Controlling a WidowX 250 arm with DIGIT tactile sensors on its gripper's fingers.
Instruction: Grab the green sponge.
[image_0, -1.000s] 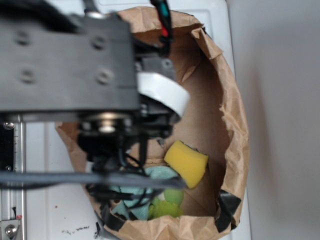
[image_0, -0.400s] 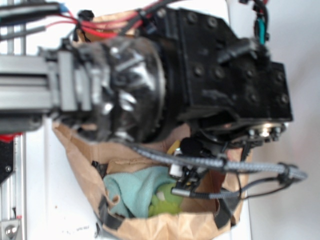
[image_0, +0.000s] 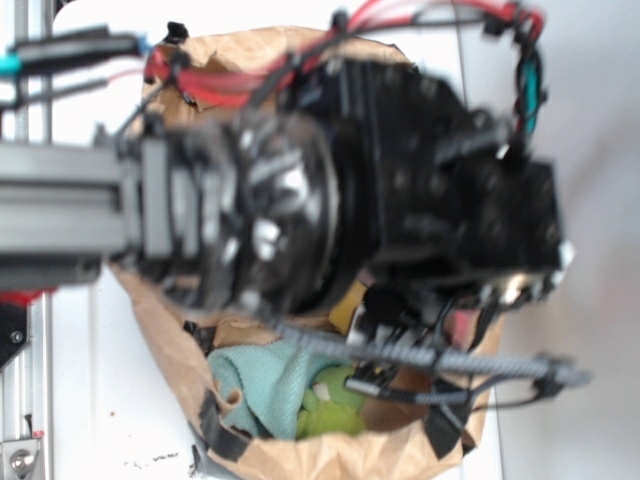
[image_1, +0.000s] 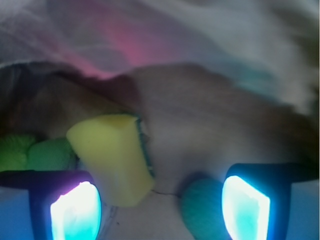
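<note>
In the wrist view my gripper (image_1: 160, 210) is open and empty inside the brown paper bag (image_1: 210, 120). A yellow sponge with a dark green scouring side (image_1: 112, 155) stands just ahead of my left finger (image_1: 75, 212), not between the jaws. Bright green soft lumps (image_1: 30, 152) lie at the far left. A teal object (image_1: 202, 207) sits beside my right finger (image_1: 245, 207). In the exterior view the arm (image_0: 400, 200) hides most of the bag; the green lumps (image_0: 335, 405) and a sliver of the yellow sponge (image_0: 348, 300) show below it.
A teal cloth (image_0: 265, 375) lies in the bag's front left. The bag's rim (image_0: 300, 455), patched with black tape (image_0: 445, 435), surrounds everything. The bag stands on a white surface (image_0: 100, 400), with a metal rail (image_0: 35, 350) at the left.
The arm has swung to the right over the bag and now covers the yellow sponge, which was in full view one second ago. Between the last two frames it shifted only slightly.
</note>
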